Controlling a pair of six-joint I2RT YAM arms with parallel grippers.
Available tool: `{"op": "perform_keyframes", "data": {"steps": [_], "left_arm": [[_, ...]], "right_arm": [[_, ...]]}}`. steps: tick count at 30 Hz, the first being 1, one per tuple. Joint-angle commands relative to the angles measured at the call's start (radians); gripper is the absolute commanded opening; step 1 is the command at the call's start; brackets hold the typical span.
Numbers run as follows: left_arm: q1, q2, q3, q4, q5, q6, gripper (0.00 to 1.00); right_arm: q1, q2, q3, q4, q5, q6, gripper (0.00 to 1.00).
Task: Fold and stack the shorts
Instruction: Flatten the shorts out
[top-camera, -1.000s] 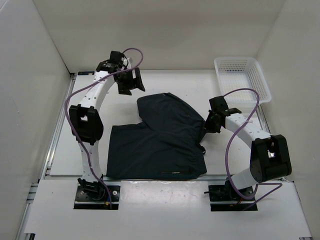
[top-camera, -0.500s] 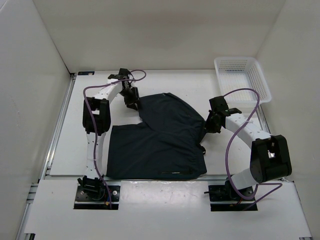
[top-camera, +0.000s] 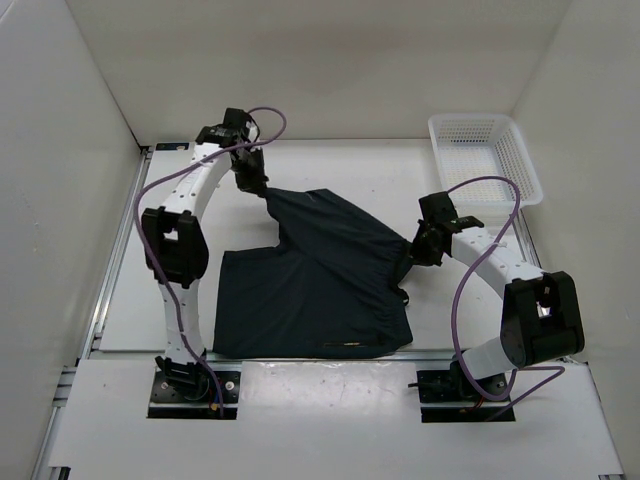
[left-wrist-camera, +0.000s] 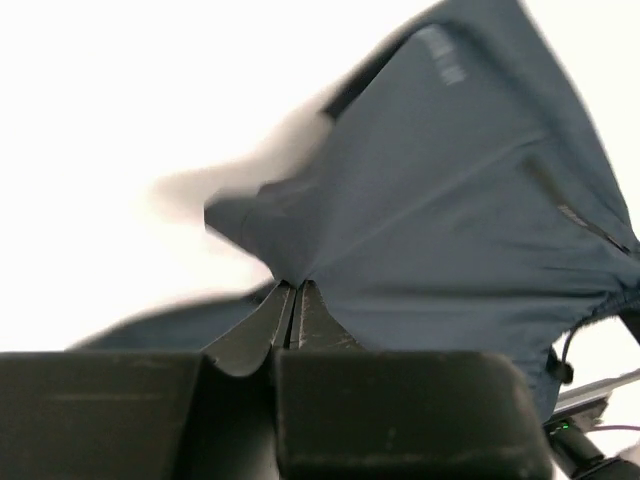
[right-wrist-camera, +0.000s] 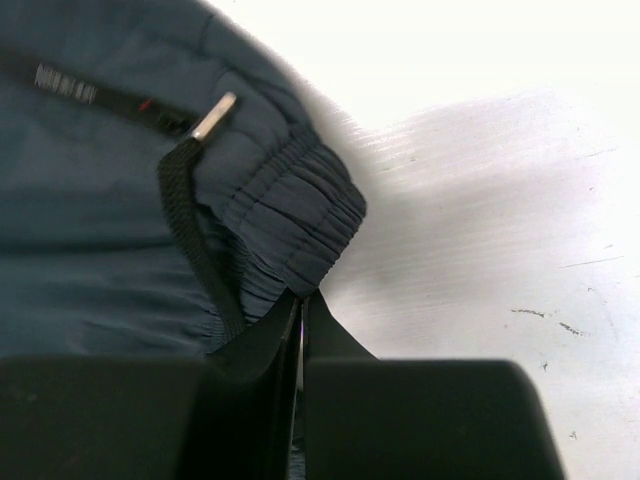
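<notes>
The dark navy shorts (top-camera: 320, 285) lie spread on the white table, waistband to the right and legs to the left and far side. My left gripper (top-camera: 260, 189) is shut on the far leg's corner, and the cloth rises to it in a peak. In the left wrist view that gripper (left-wrist-camera: 293, 288) pinches a fold of the shorts (left-wrist-camera: 460, 220). My right gripper (top-camera: 412, 258) is shut on the waistband at the right edge. The right wrist view has this gripper (right-wrist-camera: 302, 296) on the gathered waistband (right-wrist-camera: 300, 215), with a black drawstring (right-wrist-camera: 185, 215) beside it.
A white plastic basket (top-camera: 485, 155) stands at the back right corner. White walls close in the table on the left, the far side and the right. Purple cables loop over both arms.
My left gripper dropped onto the far leg's corner, shut on it, then drew it up toward the far left, stretching the cloth. The right arm kept still.
</notes>
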Motion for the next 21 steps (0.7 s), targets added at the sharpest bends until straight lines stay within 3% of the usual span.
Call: {"op": "perform_keyframes", "data": {"steps": [1,5,7,10,11,12,15,20,21], "left_arm": [[-0.032,-0.115,0.007,-0.079,-0.118,0.044,0.10],[-0.043,-0.019,0.034,-0.095,-0.188,0.044,0.10],[-0.034,0.026,0.080,-0.106,-0.140,0.044,0.25],[-0.034,0.037,0.080,-0.088,-0.112,0.054,0.86],[-0.034,0.023,0.080,-0.088,-0.112,0.054,1.00],[-0.024,0.008,0.071,-0.088,-0.112,0.054,1.00],[-0.024,-0.014,0.071,-0.088,-0.132,0.054,1.00],[-0.023,0.003,0.122,-0.066,-0.121,0.054,0.68],[-0.023,0.018,0.142,-0.066,-0.121,0.063,0.65]], "right_arm": [[0.002,-0.030,0.013,-0.016,0.034,-0.017,0.00],[0.002,-0.019,0.004,-0.003,0.034,-0.007,0.00],[0.002,-0.019,0.004,0.007,0.020,-0.007,0.00],[0.002,-0.019,0.004,0.007,-0.001,-0.007,0.00],[0.002,-0.019,0.004,0.007,-0.014,-0.024,0.00],[0.002,-0.019,0.004,0.007,-0.014,-0.024,0.00],[0.002,-0.029,0.022,-0.028,0.006,-0.049,0.13],[0.002,-0.041,0.091,-0.124,0.121,-0.040,0.29],[0.002,-0.041,0.118,-0.125,0.121,-0.040,0.40]]}}
